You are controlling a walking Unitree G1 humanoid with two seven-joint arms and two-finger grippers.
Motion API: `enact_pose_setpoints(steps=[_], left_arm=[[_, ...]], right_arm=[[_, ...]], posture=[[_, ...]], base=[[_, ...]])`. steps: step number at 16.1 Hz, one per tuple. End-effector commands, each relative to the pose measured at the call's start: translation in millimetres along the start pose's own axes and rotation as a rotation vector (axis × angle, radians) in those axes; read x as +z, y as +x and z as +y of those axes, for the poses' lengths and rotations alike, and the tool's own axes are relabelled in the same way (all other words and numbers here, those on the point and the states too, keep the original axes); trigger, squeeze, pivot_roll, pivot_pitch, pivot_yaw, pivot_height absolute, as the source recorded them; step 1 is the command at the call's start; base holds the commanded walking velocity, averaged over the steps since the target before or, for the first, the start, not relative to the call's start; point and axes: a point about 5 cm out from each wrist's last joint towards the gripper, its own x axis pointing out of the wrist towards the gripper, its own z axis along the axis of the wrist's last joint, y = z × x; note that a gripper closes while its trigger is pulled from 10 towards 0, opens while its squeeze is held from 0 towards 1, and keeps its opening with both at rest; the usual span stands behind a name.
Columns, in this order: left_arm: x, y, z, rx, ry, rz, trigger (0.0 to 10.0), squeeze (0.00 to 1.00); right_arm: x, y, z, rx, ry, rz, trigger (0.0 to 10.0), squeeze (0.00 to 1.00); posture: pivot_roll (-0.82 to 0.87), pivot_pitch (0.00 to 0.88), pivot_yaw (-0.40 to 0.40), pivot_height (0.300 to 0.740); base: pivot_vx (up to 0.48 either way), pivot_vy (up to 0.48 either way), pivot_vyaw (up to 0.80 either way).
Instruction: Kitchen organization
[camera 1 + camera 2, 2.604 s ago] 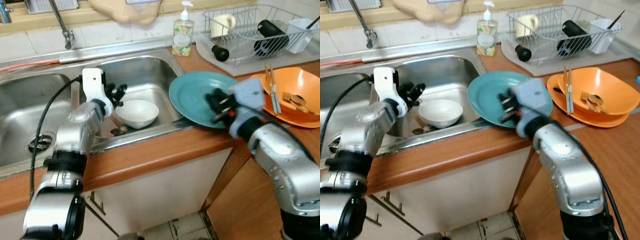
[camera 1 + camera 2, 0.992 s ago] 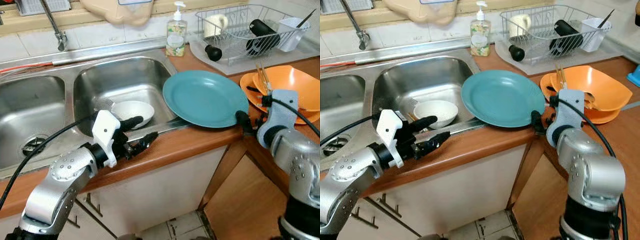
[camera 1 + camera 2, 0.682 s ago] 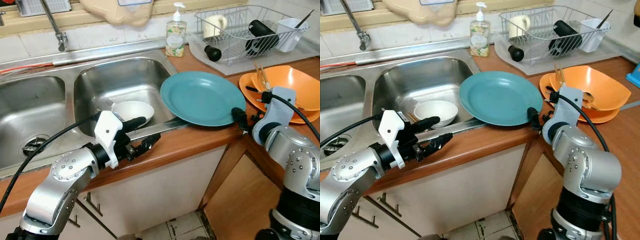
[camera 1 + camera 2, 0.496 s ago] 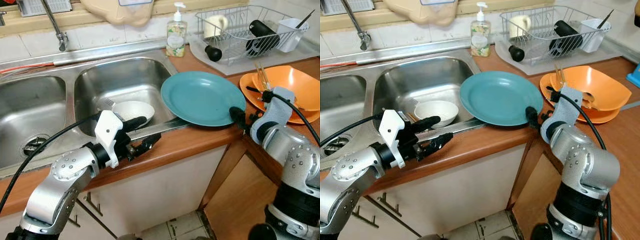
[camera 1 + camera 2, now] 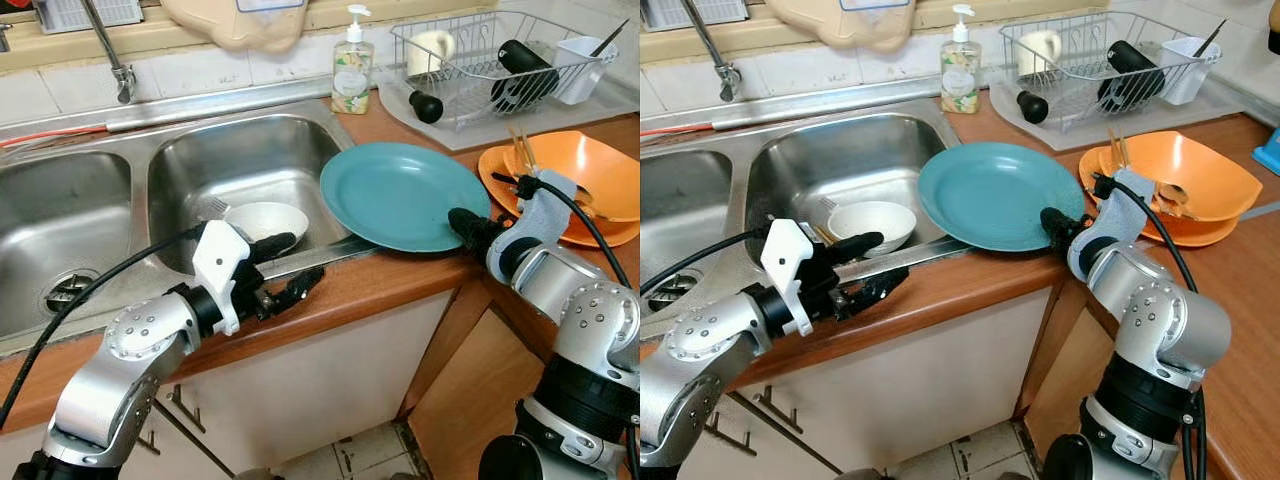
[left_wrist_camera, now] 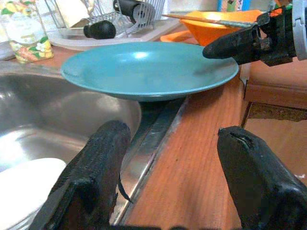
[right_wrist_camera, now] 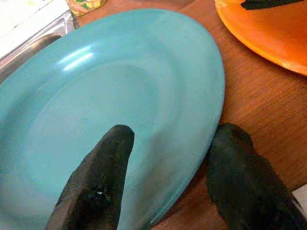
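Right end effector (image 7: 163, 177) spread wide astride teal plate (image 5: 400, 195) rim at 4 o'clock, left end effector (image 5: 285, 268) wide over tabletop (image 5: 370, 285) edge

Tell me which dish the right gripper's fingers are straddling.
The teal plate, overhanging the sink edge. Right gripper has one finger over its rim, one outside. The orange dishes and white bowl lie apart.
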Motion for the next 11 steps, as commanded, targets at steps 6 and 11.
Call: enact_pose_setpoints(steps=[6,11], left_arm=[[1.5,2.6,-2.6,-0.013,0.016,0.013,10.0,0.0],[1.7,3.5,-2.6,-0.011,0.018,0.013,10.0,0.0]], right_arm=[[0.1,2.5,5.7,0.058,0.016,-0.012,0.0,0.0],[1.8,3.3,6.7,0.068,0.03,-0.021,0.0,0.0]], posture=[[-0.02,0.0,0.053,0.74],[-0.02,0.0,0.053,0.74]], base=[[0.0,0.0,0.0],[0.0,0.0,0.0]])
